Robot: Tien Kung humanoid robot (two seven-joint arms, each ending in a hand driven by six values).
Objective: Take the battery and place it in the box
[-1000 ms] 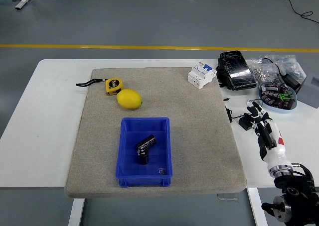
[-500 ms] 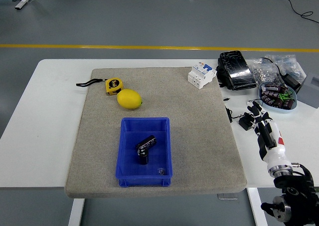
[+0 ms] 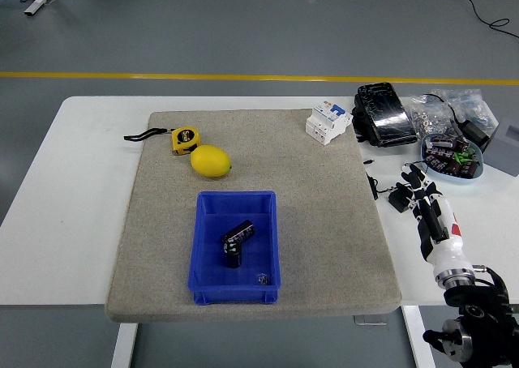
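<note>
The battery (image 3: 236,241) already lies inside the blue box (image 3: 235,291), its long axis diagonal, far to the left of the right hand (image 3: 423,191), whose relaxed fingers hold nothing.

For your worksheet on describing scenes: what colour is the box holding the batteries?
Blue: the box shows clearly in the head view.

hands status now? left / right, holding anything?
Left hand: not in view.
Right hand: at the table's right side, fingers relaxed open, holding nothing; black cylindrical batteries lie in the blue plastic box.
</note>
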